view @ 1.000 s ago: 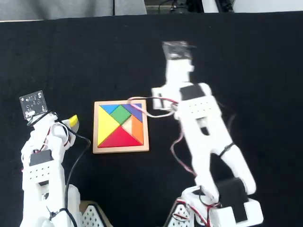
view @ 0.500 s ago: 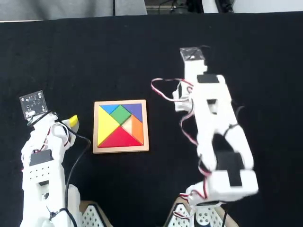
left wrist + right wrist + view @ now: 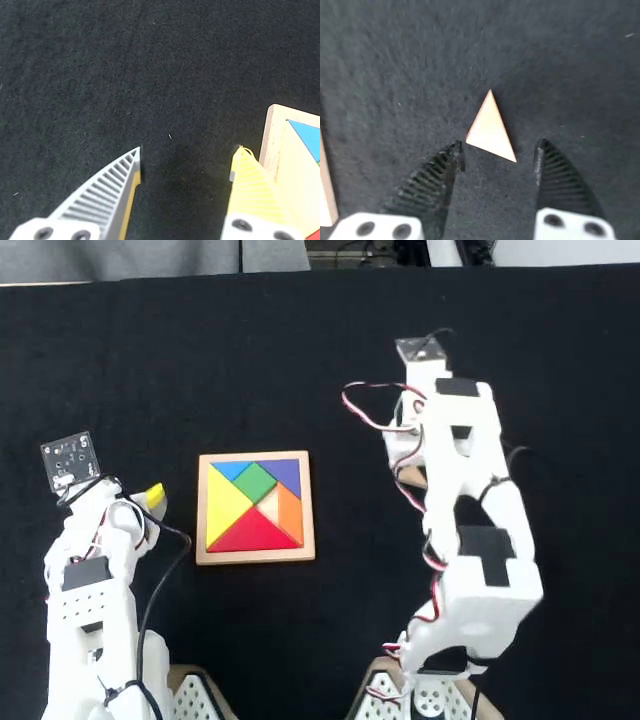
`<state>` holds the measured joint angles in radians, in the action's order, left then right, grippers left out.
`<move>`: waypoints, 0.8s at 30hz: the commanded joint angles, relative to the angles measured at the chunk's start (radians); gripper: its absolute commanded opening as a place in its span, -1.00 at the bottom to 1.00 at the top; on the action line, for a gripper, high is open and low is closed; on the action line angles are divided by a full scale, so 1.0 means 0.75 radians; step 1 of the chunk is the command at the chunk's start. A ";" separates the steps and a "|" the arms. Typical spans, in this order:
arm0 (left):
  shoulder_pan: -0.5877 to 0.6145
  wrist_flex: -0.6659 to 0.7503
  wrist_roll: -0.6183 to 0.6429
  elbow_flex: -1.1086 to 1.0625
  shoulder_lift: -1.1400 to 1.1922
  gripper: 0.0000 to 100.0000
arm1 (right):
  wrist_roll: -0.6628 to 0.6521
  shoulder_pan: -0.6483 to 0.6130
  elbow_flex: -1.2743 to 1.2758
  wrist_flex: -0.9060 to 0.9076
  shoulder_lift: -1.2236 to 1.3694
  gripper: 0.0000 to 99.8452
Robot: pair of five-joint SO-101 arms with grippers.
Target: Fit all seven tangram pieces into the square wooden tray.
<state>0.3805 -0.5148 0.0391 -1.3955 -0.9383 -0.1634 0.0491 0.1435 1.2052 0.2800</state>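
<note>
Open right hand (image 3: 499, 144) hovers over the last triangle (image 3: 490, 130); next, grip it and carry left to the tray (image 3: 255, 556).

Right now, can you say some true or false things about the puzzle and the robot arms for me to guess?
1. The pale triangle lies on the black cloth, outside the tray. True.
2. The right gripper is shut on the pale triangle. False: it is open over it.
3. The left gripper is open beside the tray. True.
4. The red piece lies on the black cloth. False: it sits in the tray.
</note>
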 commanded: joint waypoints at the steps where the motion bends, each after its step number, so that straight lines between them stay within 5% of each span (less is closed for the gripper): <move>1: 0.001 0.020 0.002 0.009 -0.020 -0.42 | -0.051 -0.025 -0.071 -0.002 0.019 -0.56; 24: 0.001 0.020 0.002 0.009 -0.020 -0.42 | -0.061 -0.008 -0.238 0.072 0.218 -0.56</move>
<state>0.3805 -0.5148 0.0391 -1.3955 -0.9383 -0.2064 0.0261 0.0514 1.2375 0.4381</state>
